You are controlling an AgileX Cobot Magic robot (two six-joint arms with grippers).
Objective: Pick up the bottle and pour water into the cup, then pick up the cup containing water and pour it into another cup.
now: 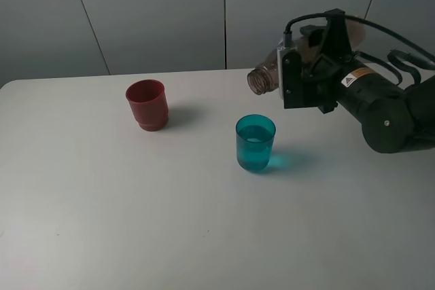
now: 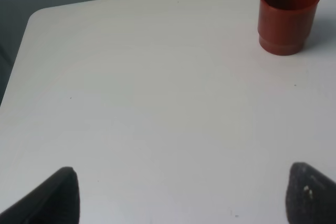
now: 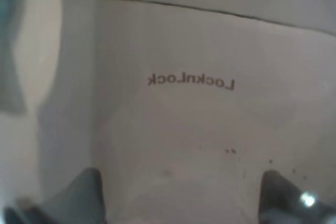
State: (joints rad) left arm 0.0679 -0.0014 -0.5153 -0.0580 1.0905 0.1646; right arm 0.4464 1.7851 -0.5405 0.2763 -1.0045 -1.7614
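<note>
My right gripper is shut on the smoky translucent bottle and holds it tipped almost level in the air. The bottle's open mouth points left, above and a little behind the teal cup. The teal cup stands upright on the table with some water in it. No stream shows between them. In the right wrist view the bottle wall with mirrored lettering fills the frame between the fingertips. The dark red cup stands upright and empty at the left; it also shows in the left wrist view. My left gripper is open over bare table.
The white table has its back edge against a grey panelled wall. The table's rounded back left corner shows in the left wrist view. The left arm is out of the high view.
</note>
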